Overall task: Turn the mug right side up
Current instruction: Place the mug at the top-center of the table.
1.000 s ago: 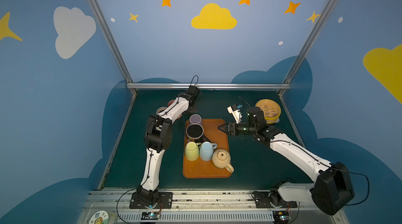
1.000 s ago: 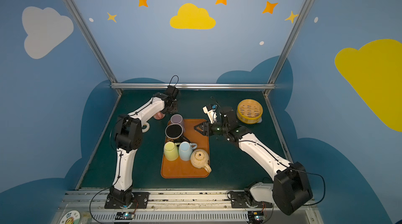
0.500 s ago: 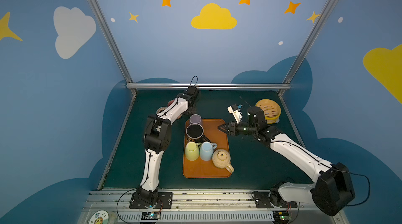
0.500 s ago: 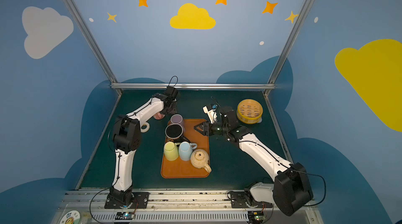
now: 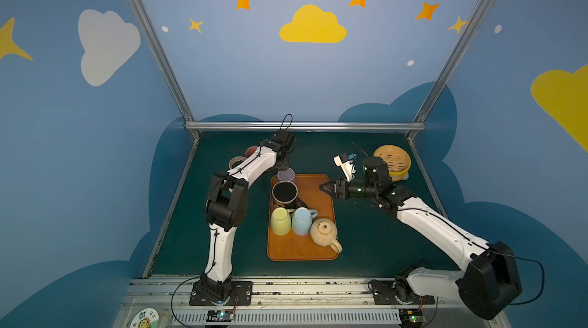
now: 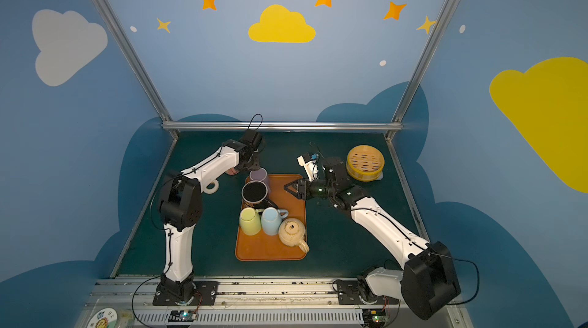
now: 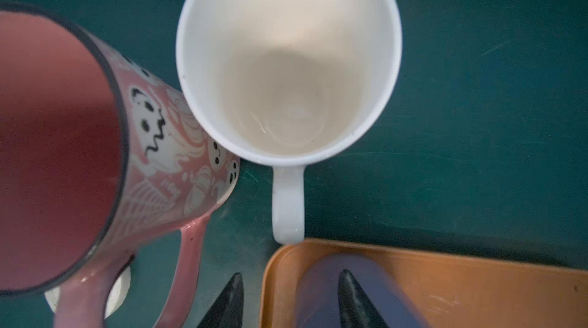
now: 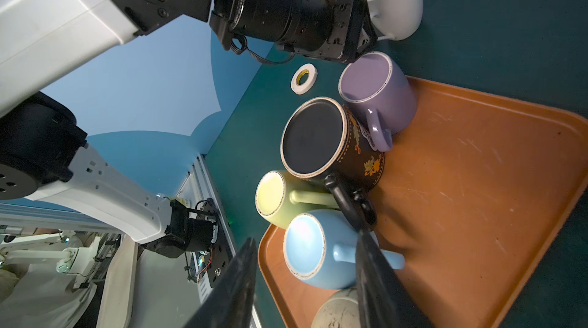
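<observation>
A rectangular orange plastic tray (image 5: 296, 248) lies at the centre of the dark green table (image 5: 366, 240). The task's thing, a lavender ceramic mug (image 5: 285, 174), stands in the tray's 11 o'clock corner, and in the right wrist view (image 8: 375, 94) its mouth appears to face down. The left arm (image 5: 254, 164) reaches in from 9 o'clock. The left jaws hang just above the mug's far edge, partly open and holding nothing; in the left wrist view one tip is over the blurred mug and the other over the table beside the tray. Touching the lavender mug at 6 o'clock is a black mug with leaf patterns (image 5: 284, 192), then a pale yellow mug (image 5: 280, 221), a light blue mug (image 5: 300, 220) and a beige teapot (image 5: 324, 231). The right arm (image 5: 439, 231) holds the right jaws over the tray's 2 o'clock edge, pointing towards 9 o'clock, about half open and empty. Off the tray towards 11 o'clock, an upright white mug (image 7: 286, 56) and a pink ghost-print mug (image 7: 159, 151) stand side by side.
</observation>
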Action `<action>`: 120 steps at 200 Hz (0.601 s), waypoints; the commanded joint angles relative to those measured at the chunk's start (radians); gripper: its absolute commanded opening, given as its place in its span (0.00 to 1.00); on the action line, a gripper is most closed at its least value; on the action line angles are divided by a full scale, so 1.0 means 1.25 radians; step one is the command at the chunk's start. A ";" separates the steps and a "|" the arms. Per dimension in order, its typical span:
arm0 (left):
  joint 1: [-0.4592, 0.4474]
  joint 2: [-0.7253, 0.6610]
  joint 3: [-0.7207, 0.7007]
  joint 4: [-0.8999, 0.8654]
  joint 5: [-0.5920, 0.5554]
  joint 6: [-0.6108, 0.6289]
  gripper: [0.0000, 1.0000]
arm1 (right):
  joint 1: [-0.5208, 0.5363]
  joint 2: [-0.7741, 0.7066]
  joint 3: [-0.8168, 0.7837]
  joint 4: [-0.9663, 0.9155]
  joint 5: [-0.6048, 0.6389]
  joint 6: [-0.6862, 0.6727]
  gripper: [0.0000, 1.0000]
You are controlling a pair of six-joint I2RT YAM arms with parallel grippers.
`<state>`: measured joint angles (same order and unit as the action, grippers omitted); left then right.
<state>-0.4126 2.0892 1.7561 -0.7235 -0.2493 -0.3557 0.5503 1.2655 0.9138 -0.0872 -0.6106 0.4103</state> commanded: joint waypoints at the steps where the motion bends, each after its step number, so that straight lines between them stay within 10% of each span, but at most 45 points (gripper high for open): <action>1: -0.003 -0.054 -0.015 0.000 -0.016 0.000 0.43 | 0.005 -0.025 -0.009 -0.002 0.001 -0.011 0.45; 78: 0.025 -0.121 -0.088 -0.008 0.030 0.023 0.07 | 0.011 -0.027 -0.008 -0.003 0.003 -0.013 0.45; 120: 0.031 -0.114 -0.127 0.001 0.073 0.022 0.04 | 0.015 -0.027 -0.007 -0.003 0.005 -0.013 0.45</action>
<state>-0.3756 1.9469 1.6077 -0.7170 -0.2005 -0.3325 0.5617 1.2556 0.9138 -0.0872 -0.6098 0.4099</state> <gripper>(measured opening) 0.047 0.449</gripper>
